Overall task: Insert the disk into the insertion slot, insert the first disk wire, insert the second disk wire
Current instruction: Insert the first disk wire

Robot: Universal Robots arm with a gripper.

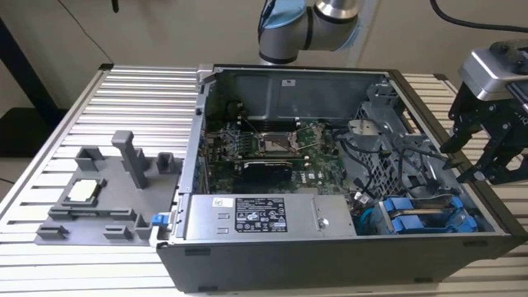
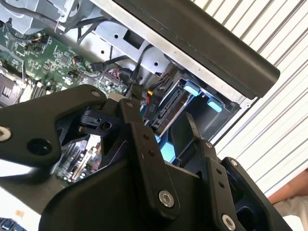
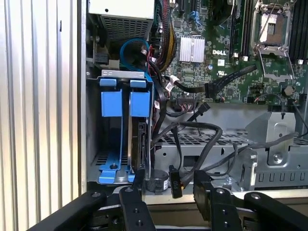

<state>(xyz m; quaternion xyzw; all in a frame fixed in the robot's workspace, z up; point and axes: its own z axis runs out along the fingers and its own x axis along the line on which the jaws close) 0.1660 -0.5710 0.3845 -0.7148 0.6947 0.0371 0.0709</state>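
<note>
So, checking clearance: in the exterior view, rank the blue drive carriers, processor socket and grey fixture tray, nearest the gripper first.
1. blue drive carriers, just below the gripper.
2. processor socket, mid-case.
3. grey fixture tray, exterior view's far left.

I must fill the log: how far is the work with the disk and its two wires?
Done: the flat hard drive in its blue plastic carrier sits inside the grey metal bay. In hand: nothing; the black gripper is open, with a loose black cable connector between its fingertips, ungripped. Left: at least that wire; whether the other is plugged into the drive, I cannot tell.
</note>
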